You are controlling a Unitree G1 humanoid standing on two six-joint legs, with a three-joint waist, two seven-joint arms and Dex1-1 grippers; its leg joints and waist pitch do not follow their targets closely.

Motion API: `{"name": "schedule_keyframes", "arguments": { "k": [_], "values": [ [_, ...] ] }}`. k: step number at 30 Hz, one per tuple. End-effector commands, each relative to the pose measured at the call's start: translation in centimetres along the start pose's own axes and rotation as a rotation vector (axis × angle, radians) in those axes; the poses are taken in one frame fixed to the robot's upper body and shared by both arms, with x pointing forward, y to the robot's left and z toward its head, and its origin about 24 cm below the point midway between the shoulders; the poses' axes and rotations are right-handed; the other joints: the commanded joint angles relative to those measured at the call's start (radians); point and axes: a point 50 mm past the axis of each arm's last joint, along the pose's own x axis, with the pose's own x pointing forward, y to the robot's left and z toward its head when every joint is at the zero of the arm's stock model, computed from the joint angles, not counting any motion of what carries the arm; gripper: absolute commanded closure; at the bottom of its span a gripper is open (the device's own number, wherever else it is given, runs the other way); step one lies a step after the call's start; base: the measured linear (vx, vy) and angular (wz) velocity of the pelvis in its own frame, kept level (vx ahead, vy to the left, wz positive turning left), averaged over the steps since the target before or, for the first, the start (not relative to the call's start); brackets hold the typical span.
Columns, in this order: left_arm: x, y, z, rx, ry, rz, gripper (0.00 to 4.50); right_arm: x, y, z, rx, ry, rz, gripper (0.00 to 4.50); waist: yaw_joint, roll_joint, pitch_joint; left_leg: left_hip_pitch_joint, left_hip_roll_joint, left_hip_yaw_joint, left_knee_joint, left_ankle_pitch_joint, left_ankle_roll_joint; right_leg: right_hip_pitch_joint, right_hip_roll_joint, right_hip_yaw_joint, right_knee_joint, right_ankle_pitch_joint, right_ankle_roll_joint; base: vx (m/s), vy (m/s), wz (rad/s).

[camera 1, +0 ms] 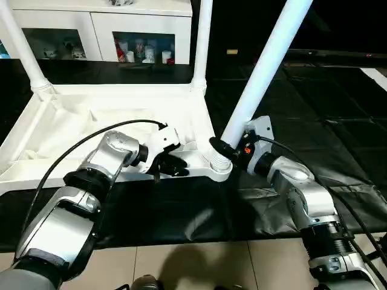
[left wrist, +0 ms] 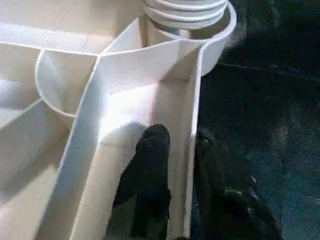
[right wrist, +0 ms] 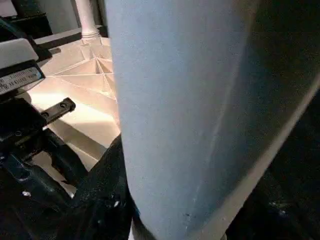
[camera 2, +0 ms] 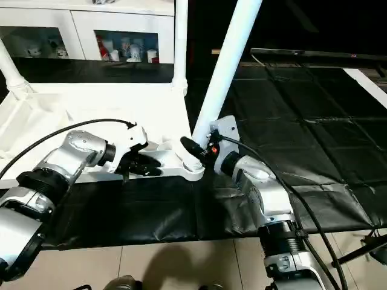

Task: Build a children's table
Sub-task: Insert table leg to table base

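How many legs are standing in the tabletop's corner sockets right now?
3: far-left leg, far-right leg, and near-right leg, leaning, held by the right gripper. The near-left corner is out of view.

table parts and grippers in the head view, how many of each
table top: 1
legs standing in corner sockets: 3
left gripper and right gripper: 2
total: 6

1. The tilted leg at the table top's near corner runs out past the picture's upper edge; its far end is unseen.
2. The right gripper fingers are closed around that leg.
3. Items inside the cabinet are too small to identify.
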Motion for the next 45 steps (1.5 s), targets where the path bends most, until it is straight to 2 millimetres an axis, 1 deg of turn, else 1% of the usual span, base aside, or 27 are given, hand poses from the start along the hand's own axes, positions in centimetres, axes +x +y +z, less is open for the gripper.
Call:
{"name": "schedule_keyframes", "arguments": {
  "k": [1, 4, 6, 7, 9, 11, 12, 14, 16, 17, 19, 22, 24, 25, 31, 32, 33, 35, 37, 39, 41, 43, 44, 45],
  "values": [
    [-0.1, 0.2, 0.5, 0.038, 0.016, -0.005, 3.92, -0.3, 0.1, -0.4, -0.009, 0.024, 0.007, 2.60, 0.001, 0.017, -0.098, 0.025, 0.069, -0.032, -0.084, -0.243, -0.031, 0.058, -0.111, 0.075, -0.082, -0.291, -0.184, 0.000, 0.000, 0.00],
    [-0.1, 0.1, 0.3, 0.054, 0.034, -0.020, 4.03, -0.2, 0.0, -0.5, -0.013, 0.030, 0.008, 2.60, 0.001, 0.016, -0.098, 0.024, 0.069, -0.032, -0.084, -0.236, -0.030, 0.059, -0.112, 0.076, -0.082, -0.292, -0.180, 0.000, 0.000, 0.00],
    [-0.1, 0.0, 0.2, 0.064, 0.037, -0.024, 4.33, -0.2, 0.0, -0.5, -0.013, 0.032, 0.007, 2.60, 0.001, 0.017, -0.098, 0.024, 0.070, -0.032, -0.084, -0.238, -0.030, 0.058, -0.112, 0.076, -0.081, -0.292, -0.181, 0.000, 0.000, 0.00],
    [-0.1, 0.0, 0.3, 0.065, 0.034, -0.027, 4.41, -0.2, 0.0, -0.5, -0.013, 0.033, 0.007, 2.60, 0.001, 0.015, -0.098, 0.024, 0.070, -0.032, -0.084, -0.237, -0.030, 0.058, -0.112, 0.076, -0.080, -0.291, -0.182, 0.000, 0.000, 0.00],
    [-0.1, -0.1, 0.4, 0.066, 0.021, -0.041, 4.48, -0.1, 0.0, -0.6, -0.016, 0.041, 0.014, 2.60, 0.002, 0.017, -0.098, 0.024, 0.071, -0.032, -0.084, -0.232, -0.030, 0.059, -0.113, 0.076, -0.079, -0.286, -0.183, 0.000, 0.000, 0.00],
    [-0.1, -0.2, 0.4, 0.071, 0.016, -0.055, 4.48, -0.1, 0.0, -0.8, -0.021, 0.058, 0.021, 2.60, 0.001, 0.017, -0.099, 0.024, 0.071, -0.032, -0.085, -0.229, -0.029, 0.058, -0.112, 0.076, -0.078, -0.274, -0.187, 0.000, 0.000, 0.00],
    [-0.1, -0.2, 0.5, 0.075, 0.011, -0.067, 4.50, 0.0, 0.0, -1.0, -0.030, 0.080, 0.025, 2.60, 0.000, 0.016, -0.099, 0.021, 0.070, -0.031, -0.084, -0.221, -0.028, 0.060, -0.112, 0.076, -0.075, -0.257, -0.192, 0.000, 0.000, 0.00],
    [-0.1, -0.3, 0.5, 0.074, 0.006, -0.074, 4.50, 0.0, 0.0, -1.2, -0.039, 0.096, 0.028, 2.60, 0.000, 0.016, -0.099, 0.022, 0.069, -0.030, -0.084, -0.218, -0.027, 0.060, -0.112, 0.076, -0.075, -0.255, -0.193, 0.000, 0.000, 0.00],
    [-0.2, -0.3, 0.5, 0.075, 0.001, -0.082, 4.50, 0.1, 0.0, -1.3, -0.047, 0.113, 0.036, 2.60, 0.001, 0.015, -0.099, 0.022, 0.068, -0.030, -0.083, -0.214, -0.023, 0.062, -0.112, 0.076, -0.076, -0.262, -0.192, 0.000, 0.000, 0.00],
    [-0.2, -0.3, 0.5, 0.075, -0.002, -0.086, 4.50, 0.1, 0.0, -1.4, -0.050, 0.121, 0.041, 2.60, 0.000, 0.012, -0.099, 0.022, 0.069, -0.029, -0.083, -0.213, -0.022, 0.061, -0.112, 0.076, -0.077, -0.263, -0.192, 0.000, 0.000, 0.00],
    [-0.3, -0.3, 0.4, 0.077, -0.002, -0.090, 4.50, 0.2, 0.1, -1.5, -0.045, 0.144, 0.061, 2.60, -0.001, 0.012, -0.098, 0.022, 0.069, -0.030, -0.084, -0.212, -0.019, 0.061, -0.111, 0.075, -0.076, -0.271, -0.191, 0.000, 0.000, 0.00],
    [-0.5, -0.3, 0.2, 0.072, -0.005, -0.085, 4.50, 0.3, 0.3, -1.6, -0.053, 0.173, 0.095, 2.60, -0.002, 0.007, -0.097, 0.022, 0.070, -0.029, -0.083, -0.214, -0.017, 0.060, -0.113, 0.076, -0.079, -0.292, -0.186, 0.000, 0.000, 0.00],
    [-0.6, -0.3, 0.1, 0.069, -0.005, -0.080, 4.50, 0.3, 0.3, -1.7, -0.058, 0.187, 0.100, 2.60, -0.002, 0.009, -0.097, 0.022, 0.070, -0.029, -0.083, -0.211, -0.018, 0.059, -0.112, 0.076, -0.078, -0.288, -0.186, 0.000, 0.000, 0.00],
    [-0.7, -0.2, 0.1, 0.067, -0.005, -0.078, 4.50, 0.3, 0.3, -1.7, -0.060, 0.192, 0.099, 2.60, -0.002, 0.007, -0.096, 0.024, 0.071, -0.029, -0.084, -0.213, -0.019, 0.058, -0.113, 0.076, -0.078, -0.293, -0.184, 0.000, 0.000, 0.00],
    [-1.3, 0.1, -0.3, 0.050, -0.003, -0.045, 4.50, 0.1, 0.2, -1.5, -0.052, 0.183, 0.109, 2.60, -0.002, 0.008, -0.096, 0.024, 0.070, -0.030, -0.085, -0.221, -0.021, 0.059, -0.114, 0.076, -0.081, -0.311, -0.176, 0.000, 0.000, 0.00],
    [-1.6, 0.2, -0.4, 0.047, -0.004, -0.040, 4.50, 0.1, 0.2, -1.3, -0.041, 0.168, 0.114, 2.60, -0.004, 0.001, -0.095, 0.023, 0.070, -0.029, -0.085, -0.223, -0.020, 0.059, -0.113, 0.076, -0.082, -0.318, -0.173, 0.000, 0.000, 0.00],
    [-1.8, 0.2, -0.4, 0.045, -0.004, -0.037, 4.50, 0.1, 0.2, -1.2, -0.039, 0.159, 0.115, 2.60, -0.003, 0.003, -0.096, 0.025, 0.070, -0.029, -0.084, -0.222, -0.019, 0.059, -0.114, 0.076, -0.082, -0.321, -0.173, 0.000, 0.000, 0.00],
    [-2.1, 0.3, -0.5, 0.043, -0.003, -0.034, 4.50, 0.1, 0.2, -1.0, -0.027, 0.140, 0.117, 2.60, -0.008, 0.004, -0.096, 0.022, 0.069, -0.030, -0.084, -0.215, -0.017, 0.060, -0.115, 0.076, -0.082, -0.327, -0.169, 0.000, 0.000, 0.00],
    [-2.4, 0.3, -0.7, 0.043, 0.000, -0.035, 4.50, 0.2, 0.2, -0.9, -0.020, 0.130, 0.119, 2.60, -0.009, 0.004, -0.095, 0.022, 0.069, -0.030, -0.085, -0.216, -0.018, 0.058, -0.113, 0.076, -0.082, -0.329, -0.169, 0.000, 0.000, 0.00],
    [-2.7, 0.3, -0.8, 0.043, 0.002, -0.039, 4.50, 0.2, 0.3, -0.9, -0.019, 0.129, 0.121, 2.60, -0.009, 0.008, -0.095, 0.023, 0.070, -0.030, -0.085, -0.216, -0.019, 0.058, -0.115, 0.076, -0.082, -0.325, -0.173, 0.000, 0.000, 0.00],
    [-2.7, 0.3, -0.8, 0.043, 0.002, -0.039, 4.50, 0.2, 0.3, -0.9, -0.019, 0.129, 0.121, 2.60, -0.010, 0.008, -0.096, 0.024, 0.071, -0.030, -0.085, -0.217, -0.021, 0.057, -0.113, 0.076, -0.080, -0.314, -0.177, 0.000, 0.000, 0.00],
    [-3.0, 0.2, -1.0, 0.039, 0.005, -0.056, 4.50, 0.3, 0.5, -1.0, -0.016, 0.126, 0.129, 2.60, -0.010, 0.009, -0.096, 0.023, 0.073, -0.031, -0.087, -0.224, -0.026, 0.058, -0.116, 0.077, -0.078, -0.308, -0.183, 0.000, 0.000, 0.00],
    [-3.4, 0.0, -1.2, 0.038, 0.012, -0.071, 4.50, 0.4, 0.6, -1.2, -0.004, 0.126, 0.141, 2.60, -0.011, 0.009, -0.095, 0.024, 0.073, -0.031, -0.087, -0.226, -0.026, 0.057, -0.115, 0.077, -0.078, -0.308, -0.184, 0.000, 0.000, 0.00],
    [-3.7, -0.2, -1.5, 0.038, 0.017, -0.083, 4.50, 0.6, 0.8, -1.3, 0.008, 0.125, 0.151, 2.60, -0.011, 0.012, -0.096, 0.023, 0.074, -0.033, -0.088, -0.230, -0.029, 0.058, -0.118, 0.078, -0.076, -0.302, -0.188, 0.000, 0.000, 0.00]
  ]
}}
